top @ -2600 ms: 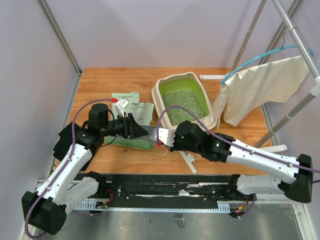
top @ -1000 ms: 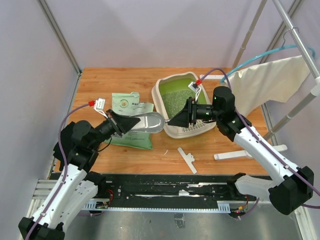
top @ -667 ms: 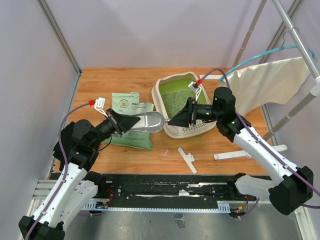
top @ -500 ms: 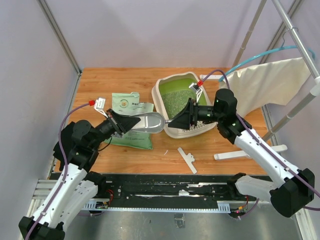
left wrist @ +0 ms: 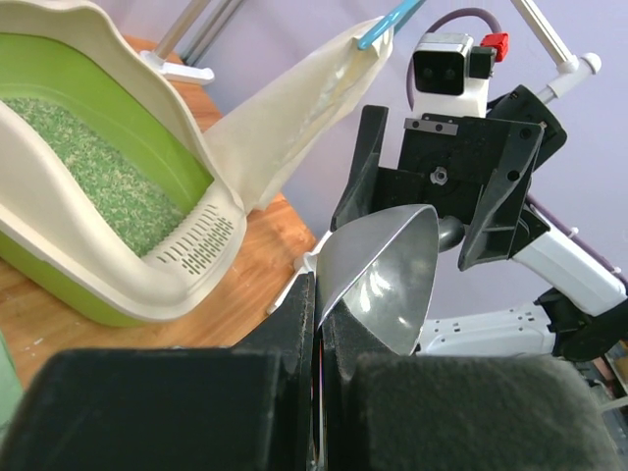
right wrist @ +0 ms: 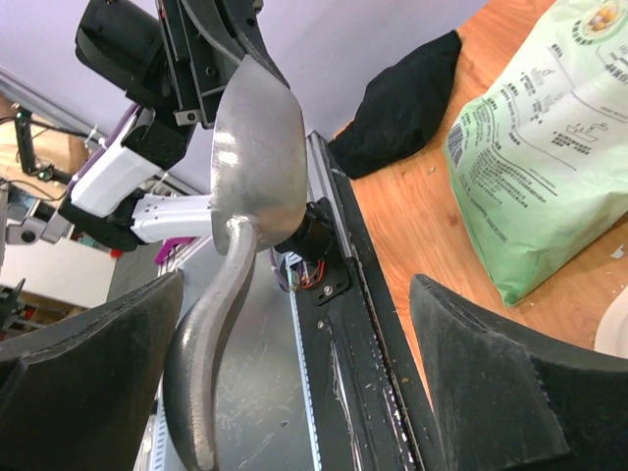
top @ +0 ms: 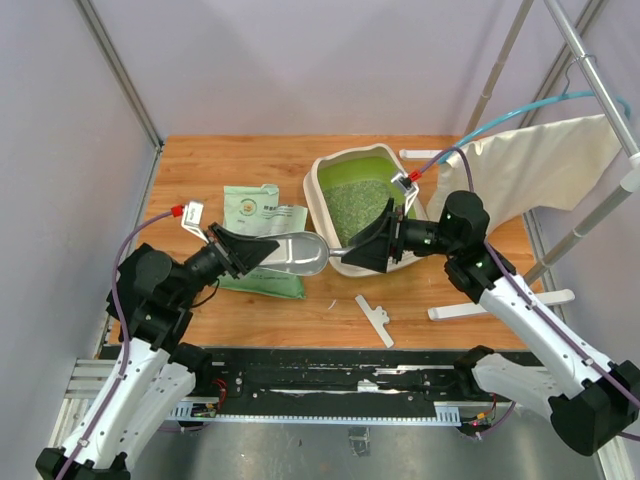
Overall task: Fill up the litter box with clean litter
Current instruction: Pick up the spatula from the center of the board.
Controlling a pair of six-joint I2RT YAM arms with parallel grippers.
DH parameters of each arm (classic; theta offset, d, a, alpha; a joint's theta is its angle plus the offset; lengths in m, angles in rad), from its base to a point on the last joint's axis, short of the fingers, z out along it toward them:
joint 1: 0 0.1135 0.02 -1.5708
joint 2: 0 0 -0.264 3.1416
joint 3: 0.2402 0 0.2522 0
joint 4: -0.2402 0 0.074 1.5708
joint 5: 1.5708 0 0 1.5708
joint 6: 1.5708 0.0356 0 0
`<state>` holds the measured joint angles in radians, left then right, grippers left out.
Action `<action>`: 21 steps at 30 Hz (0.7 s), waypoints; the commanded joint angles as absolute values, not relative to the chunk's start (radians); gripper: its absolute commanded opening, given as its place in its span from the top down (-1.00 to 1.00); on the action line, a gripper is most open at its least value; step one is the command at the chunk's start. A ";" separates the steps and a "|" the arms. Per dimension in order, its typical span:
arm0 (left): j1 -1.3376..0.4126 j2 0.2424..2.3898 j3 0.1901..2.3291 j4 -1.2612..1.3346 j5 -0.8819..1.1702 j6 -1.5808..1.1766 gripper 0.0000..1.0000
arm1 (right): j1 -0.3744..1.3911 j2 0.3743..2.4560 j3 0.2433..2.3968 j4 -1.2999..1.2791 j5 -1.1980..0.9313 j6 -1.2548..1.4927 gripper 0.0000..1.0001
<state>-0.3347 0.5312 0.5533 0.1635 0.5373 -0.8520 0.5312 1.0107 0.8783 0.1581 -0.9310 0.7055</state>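
Just off the near-left corner of the litter box (top: 311, 195), I have the scoop (top: 303, 254) hanging above the table (top: 230, 160), between the two arms. My left gripper (left wrist: 316, 314) is pinched on the thin rim of the bowl, which leaves the whole handle sticking out free toward the other arm. My right gripper (top: 362, 245) faces it with its fingers spread wide. In the right wrist view the handle runs down between them, and neither finger appears to touch it. I read this as a hand-over set up so that the right arm, the one nearer the box, gets the proper grip for scooping. The bowl looks empty and shiny in the left wrist view.

The clean litter (top: 362, 203) so far lies as a pale green-grey layer over part of the box floor, with bare bright green showing at the far end. The bag (top: 258, 215) lies flat to the left of the box, so I judge more loads are needed.
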 commanded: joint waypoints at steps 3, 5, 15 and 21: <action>-0.341 0.516 0.526 0.239 0.559 -0.890 0.99 | 0.525 0.955 0.830 0.247 -0.855 0.760 -0.97; -0.340 0.513 0.518 0.259 0.563 -0.905 0.99 | 0.526 0.962 0.830 0.248 -0.864 0.761 -0.98; -0.341 0.507 0.488 0.327 0.560 -0.989 0.99 | 0.526 1.040 0.881 0.185 -0.947 0.789 -0.69; -0.341 0.479 0.468 0.320 0.552 -0.992 0.99 | 0.526 1.051 0.904 0.186 -0.980 0.796 -0.58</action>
